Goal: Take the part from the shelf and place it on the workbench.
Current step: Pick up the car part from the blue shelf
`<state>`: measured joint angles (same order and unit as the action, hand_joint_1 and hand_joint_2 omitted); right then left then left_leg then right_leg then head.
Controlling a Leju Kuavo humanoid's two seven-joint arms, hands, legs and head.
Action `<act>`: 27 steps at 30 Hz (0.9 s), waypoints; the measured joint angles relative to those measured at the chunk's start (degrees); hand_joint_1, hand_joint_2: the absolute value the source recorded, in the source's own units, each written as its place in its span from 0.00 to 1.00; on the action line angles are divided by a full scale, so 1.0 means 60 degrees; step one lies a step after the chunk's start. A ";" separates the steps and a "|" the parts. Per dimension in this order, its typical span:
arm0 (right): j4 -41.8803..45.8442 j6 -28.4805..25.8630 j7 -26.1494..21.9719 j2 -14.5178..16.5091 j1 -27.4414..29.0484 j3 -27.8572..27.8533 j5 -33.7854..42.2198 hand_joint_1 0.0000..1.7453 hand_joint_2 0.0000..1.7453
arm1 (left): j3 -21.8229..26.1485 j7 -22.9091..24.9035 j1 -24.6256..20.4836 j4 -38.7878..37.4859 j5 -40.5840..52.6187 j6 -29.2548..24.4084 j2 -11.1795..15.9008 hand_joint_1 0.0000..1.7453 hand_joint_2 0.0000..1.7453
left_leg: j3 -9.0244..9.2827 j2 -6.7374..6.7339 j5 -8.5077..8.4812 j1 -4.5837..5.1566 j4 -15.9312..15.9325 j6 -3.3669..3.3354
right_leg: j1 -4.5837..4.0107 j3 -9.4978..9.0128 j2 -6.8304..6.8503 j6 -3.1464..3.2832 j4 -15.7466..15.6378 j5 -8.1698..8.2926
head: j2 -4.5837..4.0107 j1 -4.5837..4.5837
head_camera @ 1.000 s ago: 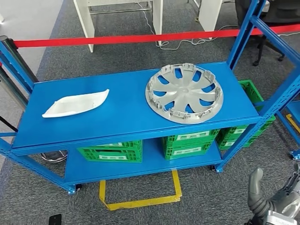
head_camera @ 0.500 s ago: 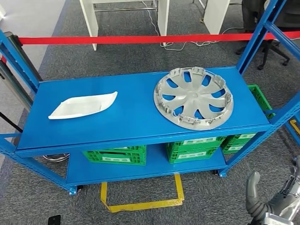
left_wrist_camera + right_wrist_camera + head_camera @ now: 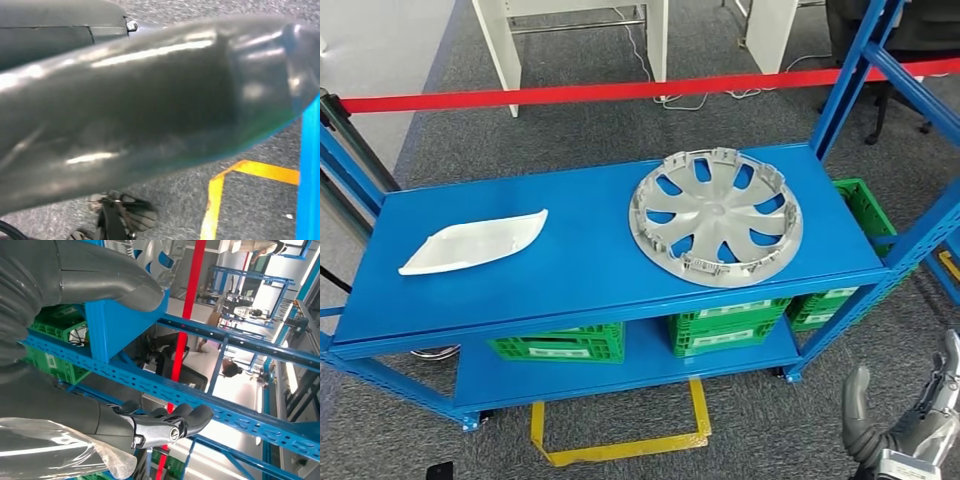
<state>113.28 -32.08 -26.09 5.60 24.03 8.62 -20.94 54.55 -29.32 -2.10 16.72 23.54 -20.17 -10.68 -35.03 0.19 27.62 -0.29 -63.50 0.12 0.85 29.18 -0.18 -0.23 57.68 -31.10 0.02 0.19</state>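
Observation:
A silver hubcap [image 3: 716, 215] lies flat on the right half of the blue shelf's top board [image 3: 576, 260]. A white curved plastic part [image 3: 475, 243] lies on the left half. My right hand [image 3: 905, 425] hangs low at the front right, well below and in front of the shelf, thumb up and fingers apart, holding nothing. In the right wrist view its dark fingers [image 3: 170, 425] stretch out free before the shelf's frame, with the hubcap's edge [image 3: 158, 252] past the thumb. The left wrist view is mostly a blurred grey bulk of my left hand [image 3: 151, 100] above grey carpet; its fingers are hidden.
Green crates [image 3: 558, 343] [image 3: 727, 325] sit on the lower board, another [image 3: 860, 205] behind the shelf's right end. A red tape [image 3: 622, 92] runs behind the shelf, with white table legs [image 3: 497, 45] beyond. Yellow floor marking [image 3: 622, 445] lies in front. More blue racking [image 3: 924, 95] stands at right.
The whole picture has swung a little right and then back left, so the camera moved. The hubcap and white part stay put on the shelf. My right hand stays low at the front right.

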 joint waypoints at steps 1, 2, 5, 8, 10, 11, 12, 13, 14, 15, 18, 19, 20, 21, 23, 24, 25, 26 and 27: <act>-0.0003 0.0002 0.0001 0.0000 -0.0001 -0.0005 -0.0001 0.00 1.00 | 0.0009 -0.0001 -0.0006 0.0000 0.0014 0.0001 0.0002 0.00 0.00 | 0.0175 -0.0002 -0.0138 0.0020 0.0438 -0.0044 | -0.0013 -0.0023 -0.0004 -0.0051 0.0005 -0.0050 | 0.0000 -0.0002; -0.0006 0.0002 0.0005 0.0000 -0.0001 -0.0007 -0.0002 0.00 1.00 | 0.0021 -0.0003 -0.0009 0.0000 0.0020 0.0002 0.0003 0.00 0.00 | 0.0265 -0.0003 -0.0144 0.0042 0.0668 -0.0078 | -0.0023 -0.0024 -0.0005 -0.0106 0.0001 -0.0085 | 0.0000 0.0003; -0.0009 0.0002 0.0014 0.0000 -0.0001 -0.0010 -0.0005 0.00 0.75 | 0.0043 -0.0005 0.0008 0.0000 0.0023 0.0004 -0.0008 0.00 0.00 | 0.0338 -0.0003 -0.0045 0.0030 0.0823 -0.0178 | -0.0027 -0.0068 0.0000 -0.0257 -0.0019 -0.0157 | 0.0000 0.0010; -0.0011 0.0004 0.0014 0.0000 -0.0010 -0.0010 -0.0009 0.00 0.00 | 0.0052 -0.0006 -0.0007 0.0001 0.0026 0.0004 -0.0017 0.00 0.00 | 0.0449 -0.0011 -0.0019 -0.0024 0.0934 -0.0324 | -0.0025 0.0497 0.0008 -0.0356 0.1063 -0.0728 | 0.0000 0.0072; -0.0026 0.0024 0.0016 0.0000 -0.0004 -0.0008 -0.0015 0.00 0.00 | 0.0057 -0.0007 -0.0022 0.0000 0.0042 0.0011 -0.0023 0.00 0.00 | 0.0481 -0.0011 0.0036 -0.0013 0.0929 -0.0373 | -0.0022 0.1277 0.0008 -0.0388 0.2337 -0.1138 | 0.0000 0.0092; -0.0038 0.0041 0.0019 0.0000 0.0001 -0.0008 -0.0018 0.00 0.00 | 0.0060 -0.0009 -0.0021 0.0000 0.0057 0.0016 -0.0029 0.00 0.00 | 0.0518 -0.0010 0.0072 -0.0010 0.0927 -0.0379 | -0.0022 0.1544 0.0009 -0.0398 0.2669 -0.1112 | 0.0000 0.0092; -0.0051 0.0062 0.0022 0.0000 0.0002 -0.0009 -0.0019 0.00 0.00 | 0.0065 -0.0014 -0.0019 0.0000 0.0072 0.0022 -0.0034 0.00 0.00 | 0.0577 -0.0006 0.0120 -0.0011 0.0924 -0.0374 | -0.0020 0.1639 0.0012 -0.0404 0.2634 -0.0874 | 0.0000 0.0095; -0.0060 0.0085 0.0024 0.0000 0.0000 -0.0013 -0.0015 0.00 0.00 | 0.0070 -0.0020 -0.0017 0.0000 0.0087 0.0026 -0.0036 0.00 0.00 | 0.0659 0.0000 0.0178 -0.0015 0.0922 -0.0360 | -0.0014 0.1538 0.0018 -0.0400 0.2221 -0.0469 | 0.0000 0.0095; -0.0065 0.0110 0.0025 0.0000 -0.0002 -0.0016 -0.0010 0.00 0.00 | 0.0078 -0.0026 -0.0016 0.0000 0.0103 0.0028 -0.0039 0.00 0.00 | 0.0740 0.0005 0.0246 -0.0016 0.0919 -0.0333 | -0.0006 0.1316 0.0031 -0.0387 0.1579 -0.0019 | 0.0000 0.0097; -0.0071 0.0134 0.0025 0.0000 -0.0010 -0.0020 -0.0003 0.00 0.00 | 0.0094 -0.0030 -0.0020 0.0000 0.0114 0.0030 -0.0040 0.00 0.00 | 0.0804 0.0011 0.0314 0.0004 0.0902 -0.0291 | -0.0012 0.1068 0.0044 -0.0369 0.0985 0.0288 | 0.0000 0.0097; -0.0097 0.0173 0.0024 0.0000 -0.0010 -0.0035 0.0013 0.00 0.00 | 0.0163 -0.0033 -0.0040 0.0000 0.0151 0.0032 -0.0040 0.00 0.00 | 0.0861 0.0017 0.0415 0.0054 0.0863 -0.0154 | -0.0043 0.0703 0.0029 -0.0228 0.0299 0.0402 | 0.0001 0.0067; -0.0100 0.0178 0.0024 0.0000 -0.0001 -0.0049 0.0016 0.00 0.00 | 0.0181 -0.0033 -0.0045 0.0001 0.0168 0.0031 -0.0039 0.00 0.00 | 0.0878 0.0015 0.0431 0.0050 0.0869 -0.0120 | -0.0033 0.0676 0.0014 -0.0167 0.0267 0.0386 | 0.0001 0.0057; -0.0102 0.0184 0.0025 0.0001 0.0010 -0.0066 0.0019 0.00 0.00 | 0.0195 -0.0032 -0.0048 0.0002 0.0186 0.0030 -0.0035 0.00 0.00 | 0.0901 0.0011 0.0471 0.0047 0.0857 -0.0083 | -0.0018 0.0649 0.0009 -0.0121 0.0244 0.0377 | 0.0000 0.0052; -0.0102 0.0189 0.0025 0.0002 0.0008 -0.0084 0.0020 0.00 0.00 | 0.0207 -0.0032 -0.0053 0.0003 0.0199 0.0029 -0.0031 0.00 0.00 | 0.0877 0.0006 0.0562 0.0044 0.0738 -0.0039 | 0.0001 0.0601 0.0015 -0.0066 0.0221 0.0359 | 0.0000 0.0027; -0.0103 0.0203 0.0025 0.0004 0.0000 -0.0101 0.0021 0.00 0.00 | 0.0223 -0.0032 -0.0058 0.0003 0.0219 0.0030 -0.0025 0.00 0.00 | 0.0515 0.0001 0.0969 0.0023 -0.0067 0.0051 | 0.0030 0.0495 0.0044 0.0040 0.0188 0.0307 | 0.0000 -0.0021; -0.0104 0.0214 0.0025 0.0004 -0.0002 -0.0107 0.0026 0.00 0.00 | 0.0231 -0.0032 -0.0056 0.0002 0.0226 0.0031 -0.0027 0.00 0.00 | 0.0174 -0.0002 0.1230 0.0012 -0.0715 0.0086 | 0.0026 0.0461 0.0056 0.0084 0.0185 0.0272 | 0.0000 -0.0042; -0.0107 0.0249 0.0026 0.0004 -0.0001 -0.0110 0.0063 0.00 0.00 | 0.0242 -0.0032 -0.0047 0.0001 0.0233 0.0033 -0.0028 0.00 0.00 | -0.0187 -0.0002 0.1431 0.0000 -0.1350 0.0108 | 0.0020 0.0433 0.0059 0.0109 0.0186 0.0241 | 0.0000 -0.0043; -0.0109 0.0299 0.0028 0.0004 0.0000 -0.0115 0.0118 0.00 0.00 | 0.0259 -0.0032 -0.0038 0.0000 0.0240 0.0037 -0.0028 0.00 0.00 | -0.0453 -0.0002 0.1475 -0.0005 -0.1761 0.0114 | 0.0013 0.0399 0.0053 0.0122 0.0186 0.0210 | 0.0000 -0.0044; -0.0112 0.0364 0.0030 0.0004 -0.0002 -0.0121 0.0182 0.00 0.00 | 0.0275 -0.0032 -0.0031 0.0000 0.0248 0.0049 -0.0026 0.00 0.00 | -0.0574 -0.0002 0.1328 -0.0004 -0.1851 0.0103 | 0.0008 0.0356 0.0040 0.0125 0.0186 0.0178 | 0.0000 -0.0045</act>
<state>112.61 -29.89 -25.91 5.62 24.02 7.90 -19.85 56.20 -29.51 -2.29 16.72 25.03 -19.88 -10.84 -38.48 0.18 35.59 -0.31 -74.61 0.74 0.90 31.31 0.06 0.52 58.80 -30.04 0.02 -0.08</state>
